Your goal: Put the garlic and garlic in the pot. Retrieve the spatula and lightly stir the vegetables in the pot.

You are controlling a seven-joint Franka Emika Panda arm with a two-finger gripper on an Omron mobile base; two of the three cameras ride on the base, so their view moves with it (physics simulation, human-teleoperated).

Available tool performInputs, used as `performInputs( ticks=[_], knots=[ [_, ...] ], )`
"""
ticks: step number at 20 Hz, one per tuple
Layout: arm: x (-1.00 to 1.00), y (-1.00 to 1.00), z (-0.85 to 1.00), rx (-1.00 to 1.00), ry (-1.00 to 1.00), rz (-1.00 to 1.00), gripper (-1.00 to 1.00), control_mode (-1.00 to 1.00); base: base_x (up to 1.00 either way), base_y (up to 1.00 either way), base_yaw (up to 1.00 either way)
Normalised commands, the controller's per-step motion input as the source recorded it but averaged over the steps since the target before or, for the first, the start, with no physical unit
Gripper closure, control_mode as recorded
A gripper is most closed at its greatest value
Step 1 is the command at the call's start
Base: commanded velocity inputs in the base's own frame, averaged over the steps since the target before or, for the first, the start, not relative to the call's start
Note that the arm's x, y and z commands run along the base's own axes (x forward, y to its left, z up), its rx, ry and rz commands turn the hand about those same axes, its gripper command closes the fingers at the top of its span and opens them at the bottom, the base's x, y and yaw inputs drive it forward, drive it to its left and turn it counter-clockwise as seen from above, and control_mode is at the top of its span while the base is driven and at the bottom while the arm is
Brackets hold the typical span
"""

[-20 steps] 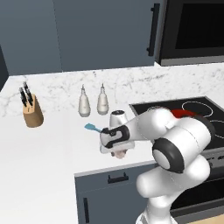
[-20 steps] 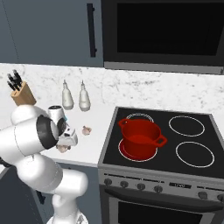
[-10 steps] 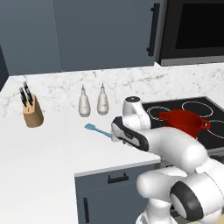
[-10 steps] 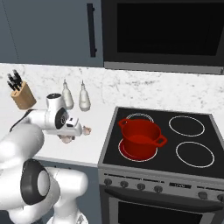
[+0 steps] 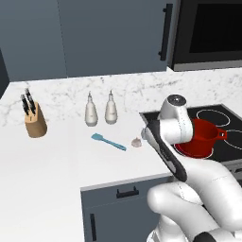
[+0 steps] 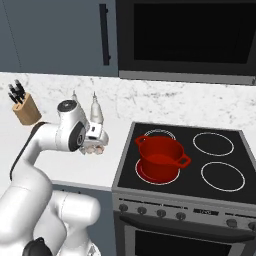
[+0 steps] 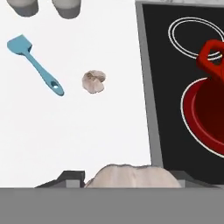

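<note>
Hand view is showing the end effector (image 7: 127, 186) part-closed, gripping one garlic bulb (image 7: 131, 176) above the counter (image 7: 87, 140); carrying it level over the red pot (image 7: 205, 113) before releasing looks wisest. Second garlic (image 7: 93, 82) is lying beside the spatula (image 7: 36, 65).

No readable text, label, brand, number or sign anywhere I look. Stove front panel (image 6: 200, 212): knobs plus small display strip, marks too small to read. Microwave door (image 6: 185, 35): plain dark, no lettering. Two shaker bottles (image 5: 100, 109): blank. Knife block (image 5: 35, 124): bare wood, no mark. Red pot (image 6: 160, 157): no brand visible.
</note>
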Motion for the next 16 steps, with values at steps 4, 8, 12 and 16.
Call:
performInputs(
  ticks=[4,8,12,16],
  knots=[
    [0.27,-1.00,0.04,0.00,0.00,-0.10,1.00,-1.00,0.00,0.00,0.00],
    [0.23,-1.00,0.08,0.00,0.00,-0.11,1.00,-1.00,0.00,0.00,0.00],
    [0.21,-0.84,0.36,0.00,0.06,-0.06,1.00,-1.00,0.00,0.00,0.00],
    [0.20,-0.88,0.17,0.00,0.06,-0.03,1.00,-1.00,0.00,0.00,0.00]
  ],
)
